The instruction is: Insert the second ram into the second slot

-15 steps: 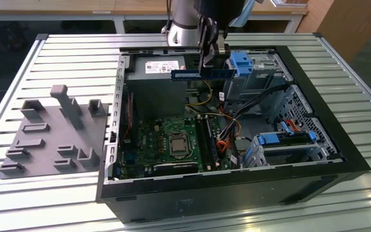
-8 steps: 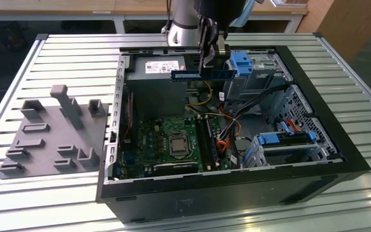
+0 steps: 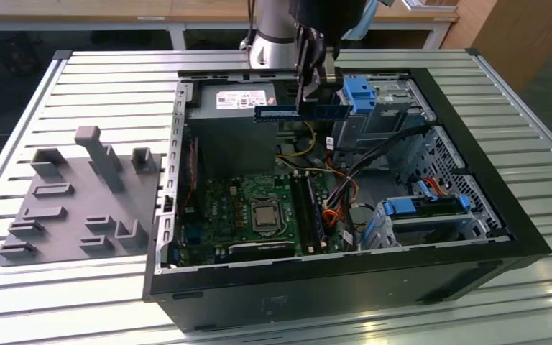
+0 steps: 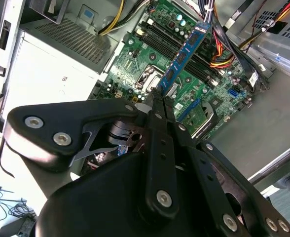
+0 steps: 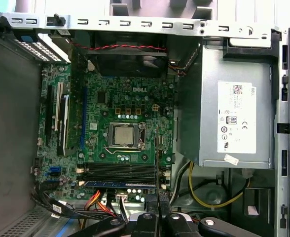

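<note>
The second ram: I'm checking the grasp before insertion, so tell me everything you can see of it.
The second ram is a thin, flat blue circuit-board stick with a white label and dark chips. The end effector pinches it near mid-length, holding it level and on edge above the open case, clear of the motherboard.

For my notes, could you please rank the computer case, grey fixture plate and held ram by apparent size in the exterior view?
1. computer case, by far the largest
2. grey fixture plate
3. second ram, clearly the smallest
</note>
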{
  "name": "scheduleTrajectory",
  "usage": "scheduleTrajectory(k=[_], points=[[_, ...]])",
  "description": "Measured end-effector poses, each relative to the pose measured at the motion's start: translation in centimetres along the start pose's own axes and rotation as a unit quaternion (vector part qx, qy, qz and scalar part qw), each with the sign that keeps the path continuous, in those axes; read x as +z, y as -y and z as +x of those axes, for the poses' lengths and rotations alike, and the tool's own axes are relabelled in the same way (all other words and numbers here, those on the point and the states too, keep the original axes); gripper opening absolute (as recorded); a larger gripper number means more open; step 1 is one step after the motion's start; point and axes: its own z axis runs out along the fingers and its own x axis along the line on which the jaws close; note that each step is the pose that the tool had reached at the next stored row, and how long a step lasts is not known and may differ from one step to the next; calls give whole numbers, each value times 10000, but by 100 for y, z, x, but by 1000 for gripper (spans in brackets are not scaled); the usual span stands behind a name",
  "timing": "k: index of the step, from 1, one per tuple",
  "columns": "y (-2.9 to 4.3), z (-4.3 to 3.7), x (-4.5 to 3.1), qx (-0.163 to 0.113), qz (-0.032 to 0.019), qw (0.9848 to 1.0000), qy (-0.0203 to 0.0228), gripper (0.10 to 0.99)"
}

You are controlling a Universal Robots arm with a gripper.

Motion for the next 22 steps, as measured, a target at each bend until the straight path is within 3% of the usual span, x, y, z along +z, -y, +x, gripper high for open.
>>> scheduleTrajectory(k=[22], points=[[-2, 70, -1, 0, 0, 10000, -3, 129]])
